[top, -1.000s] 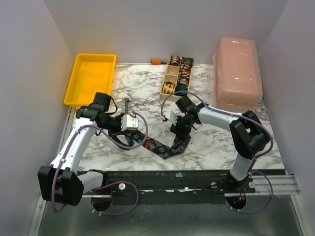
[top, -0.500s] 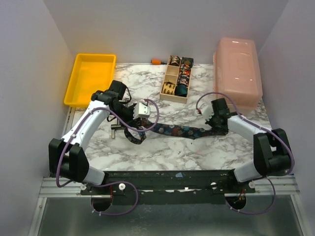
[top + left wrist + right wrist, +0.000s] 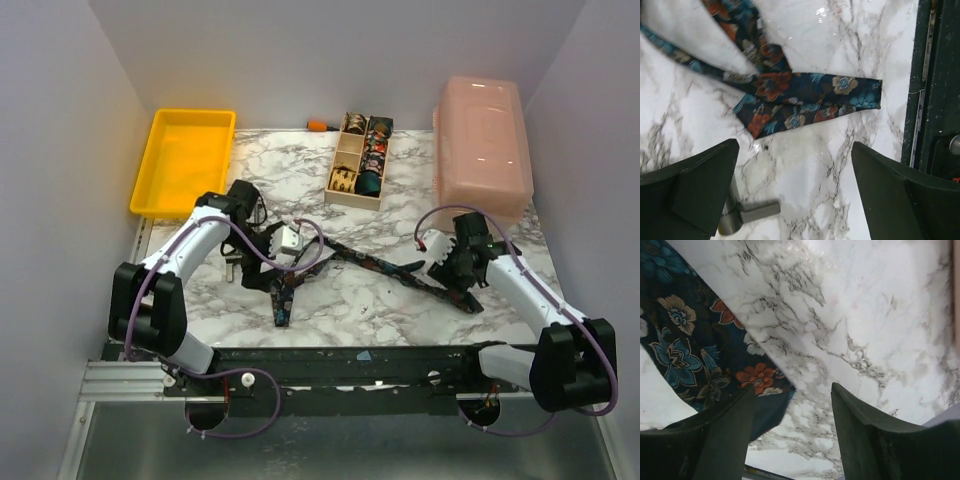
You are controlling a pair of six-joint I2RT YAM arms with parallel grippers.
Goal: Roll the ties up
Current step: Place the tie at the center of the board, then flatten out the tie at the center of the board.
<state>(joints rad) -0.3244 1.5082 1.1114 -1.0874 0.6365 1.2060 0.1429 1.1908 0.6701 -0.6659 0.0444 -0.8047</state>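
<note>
A dark floral tie (image 3: 375, 264) lies unrolled across the marble table, from a short end (image 3: 281, 305) near the front edge to a wide end by my right gripper (image 3: 452, 272). My left gripper (image 3: 272, 265) hovers over the short end. In the left wrist view the tie (image 3: 805, 95) lies flat ahead of the wide-open left gripper (image 3: 795, 170), with only bare marble and part of the grey metal tool between the fingers. The right gripper (image 3: 795, 415) is open too. The tie's wide end (image 3: 700, 340) lies under and beside the left finger (image 3: 715, 440), not pinched.
A grey metal T-shaped tool (image 3: 232, 268) lies left of the left gripper and shows again as the tool (image 3: 747, 212). At the back are a wooden compartment box (image 3: 358, 188) holding coiled ties, a yellow tray (image 3: 185, 160) and a pink lidded box (image 3: 482, 150).
Both grippers have opened and let go of the tie. The right arm swung right, drawing the tie out long across the table, and the short end now lies toward the front edge.
</note>
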